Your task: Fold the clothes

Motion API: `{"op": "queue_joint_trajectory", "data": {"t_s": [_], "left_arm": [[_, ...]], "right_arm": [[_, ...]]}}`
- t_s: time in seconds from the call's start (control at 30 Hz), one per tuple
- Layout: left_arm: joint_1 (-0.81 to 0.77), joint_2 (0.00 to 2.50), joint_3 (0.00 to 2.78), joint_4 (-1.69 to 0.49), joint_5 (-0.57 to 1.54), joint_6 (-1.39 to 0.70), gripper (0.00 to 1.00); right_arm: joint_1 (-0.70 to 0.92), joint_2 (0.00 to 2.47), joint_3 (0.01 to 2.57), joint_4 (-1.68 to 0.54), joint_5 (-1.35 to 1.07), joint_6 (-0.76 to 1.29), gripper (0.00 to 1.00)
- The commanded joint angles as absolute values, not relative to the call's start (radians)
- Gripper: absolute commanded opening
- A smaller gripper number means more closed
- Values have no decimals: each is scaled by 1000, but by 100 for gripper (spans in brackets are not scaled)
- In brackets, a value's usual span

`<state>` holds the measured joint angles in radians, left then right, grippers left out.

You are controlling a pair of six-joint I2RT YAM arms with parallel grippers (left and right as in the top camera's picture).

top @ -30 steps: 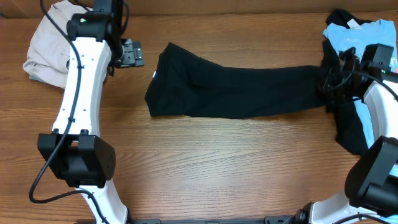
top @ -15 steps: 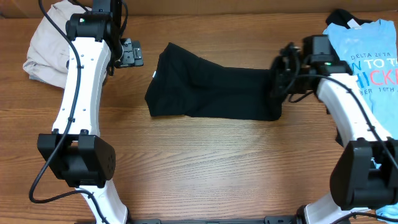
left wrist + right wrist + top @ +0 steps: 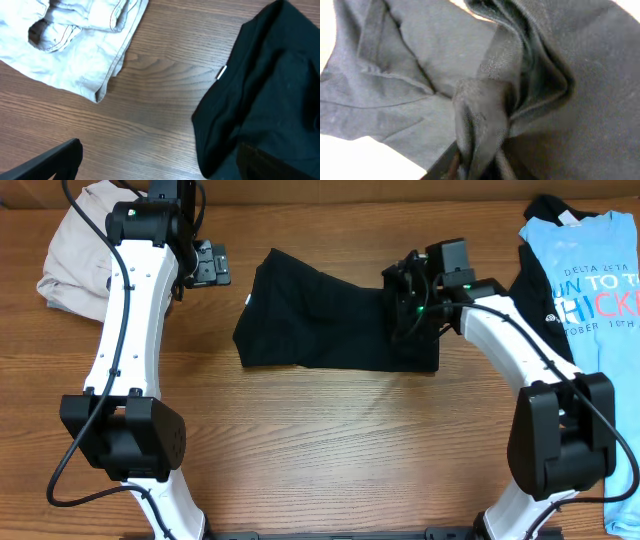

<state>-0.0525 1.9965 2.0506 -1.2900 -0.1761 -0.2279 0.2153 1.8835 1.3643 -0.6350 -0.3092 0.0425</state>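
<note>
On the table (image 3: 330, 440), black garment (image 3: 320, 320) bunched in the pinch of the right fingers (image 3: 444, 167); left fingers (image 3: 50, 162) spread wide, empty.

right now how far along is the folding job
Barely started. Done: the black garment has its right end doubled over itself. In hand: the right tool pinches that bunched end; the left tool hangs open, holding nothing. Left: finishing this fold, then the crumpled beige garment and the light blue T-shirt lying unfolded.
</note>
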Motion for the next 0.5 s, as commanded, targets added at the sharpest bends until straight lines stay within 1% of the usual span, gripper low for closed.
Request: {"op": "queue_joint_trajectory", "data": {"t_s": [0.0, 0.03, 0.1, 0.17, 0.2, 0.3, 0.47], "left_arm": [[-59, 1974, 2077, -1282, -182, -205, 100], [-59, 1974, 2077, -1282, -182, -205, 100], [-59, 1974, 2077, -1282, -178, -205, 100], [-59, 1974, 2077, -1283, -149, -196, 100], [-59, 1974, 2076, -1283, -108, -172, 100], [-59, 1974, 2062, -1282, -8, -96, 100], [-59, 1975, 1977, -1256, 153, 92, 100]], "right_arm": [[257, 1892, 1385, -622, -333, 53, 55], [266, 1892, 1388, -621, -356, 52, 63], [276, 1890, 1401, -626, -417, 52, 74], [271, 1884, 1429, -641, -527, 53, 79], [255, 1876, 1449, -656, -581, 53, 83], [172, 1846, 1530, -759, -601, 53, 90], [54, 1839, 1588, -907, -480, 53, 93]]}}
